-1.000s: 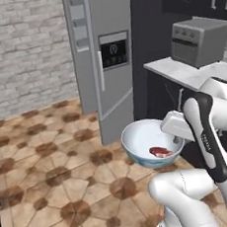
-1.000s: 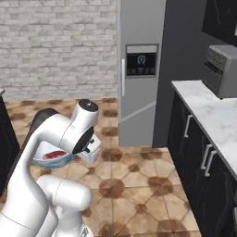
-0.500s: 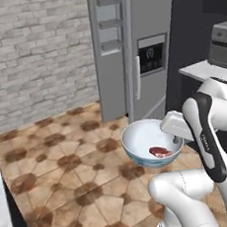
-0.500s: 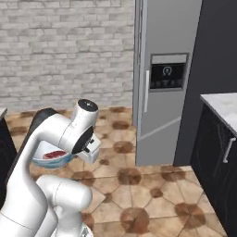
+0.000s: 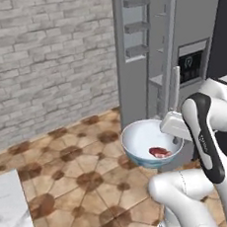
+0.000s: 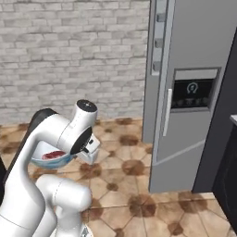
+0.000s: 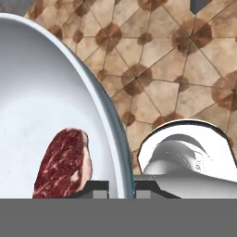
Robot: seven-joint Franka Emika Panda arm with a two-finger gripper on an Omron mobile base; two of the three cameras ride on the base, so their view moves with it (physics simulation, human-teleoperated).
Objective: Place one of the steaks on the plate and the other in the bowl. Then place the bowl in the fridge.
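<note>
Bowl (image 5: 147, 142) sits at centre right of the left base view, raised clear of the tiled floor (image 5: 77, 174), and at the left edge of the right base view. One steak (image 5: 160, 152) lies inside it, near the rim closest to the wrist; in the hand view the steak occupies the lower left, resting on the white inner wall. Gripper (image 7: 121, 186) is clenched on the bowl's rim, one finger inside and one outside. Fridge (image 6: 194, 92) stands in the upper right of both base views, door (image 5: 170, 45) open, grey shelves visible behind the bowl. Brick wall (image 5: 45, 58) fills the upper left.
</note>
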